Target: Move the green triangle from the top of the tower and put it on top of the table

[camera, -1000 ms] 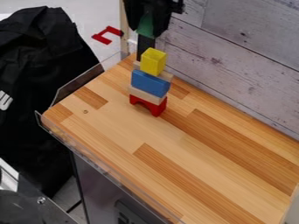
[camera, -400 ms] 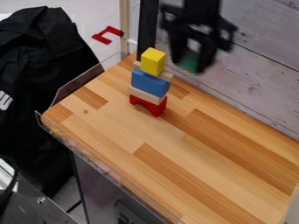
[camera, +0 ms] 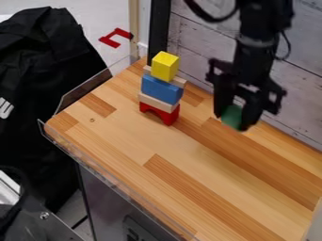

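Over the right rear part of the wooden table (camera: 182,174), the black gripper (camera: 231,121) hangs with its fingers shut on the green triangle (camera: 232,116). The green piece sits between the fingertips, and its lower edges are partly covered by them. To the left of the gripper stands the tower, with a yellow block (camera: 165,66) on top, a blue block (camera: 162,89) below it between two tan pieces, and a red arch (camera: 160,114) at its base.
A grey wooden-plank wall (camera: 295,94) runs along the table's back edge. A clear low rim (camera: 113,181) borders the front left side. Black cloth (camera: 44,94) lies beyond the left edge.
From above the tower, the gripper has moved right and down in the view, carrying the green triangle along. The tower's other blocks have stayed in place.
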`<state>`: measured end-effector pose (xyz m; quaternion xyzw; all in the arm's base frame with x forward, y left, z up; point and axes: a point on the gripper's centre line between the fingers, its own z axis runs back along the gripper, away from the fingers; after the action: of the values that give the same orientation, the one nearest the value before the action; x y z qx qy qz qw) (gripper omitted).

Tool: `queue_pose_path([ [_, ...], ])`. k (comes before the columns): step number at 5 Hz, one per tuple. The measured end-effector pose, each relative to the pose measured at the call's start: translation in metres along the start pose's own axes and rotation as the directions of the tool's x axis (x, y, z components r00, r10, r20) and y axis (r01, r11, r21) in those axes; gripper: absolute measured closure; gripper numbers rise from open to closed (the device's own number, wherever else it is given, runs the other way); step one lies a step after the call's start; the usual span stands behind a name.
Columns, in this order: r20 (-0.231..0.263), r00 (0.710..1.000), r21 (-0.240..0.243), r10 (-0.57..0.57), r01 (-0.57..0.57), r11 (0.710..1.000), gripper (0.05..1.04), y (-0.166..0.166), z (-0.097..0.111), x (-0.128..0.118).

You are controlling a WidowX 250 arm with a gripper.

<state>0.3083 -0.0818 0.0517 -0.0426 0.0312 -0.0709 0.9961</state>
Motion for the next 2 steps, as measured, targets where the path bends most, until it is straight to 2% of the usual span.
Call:
queue_pose_path([
  [2, -0.005, 1.000, 0.001, -0.028, 0.028, 1.000, 0.535, -0.017, -0.039, 0.008],
])
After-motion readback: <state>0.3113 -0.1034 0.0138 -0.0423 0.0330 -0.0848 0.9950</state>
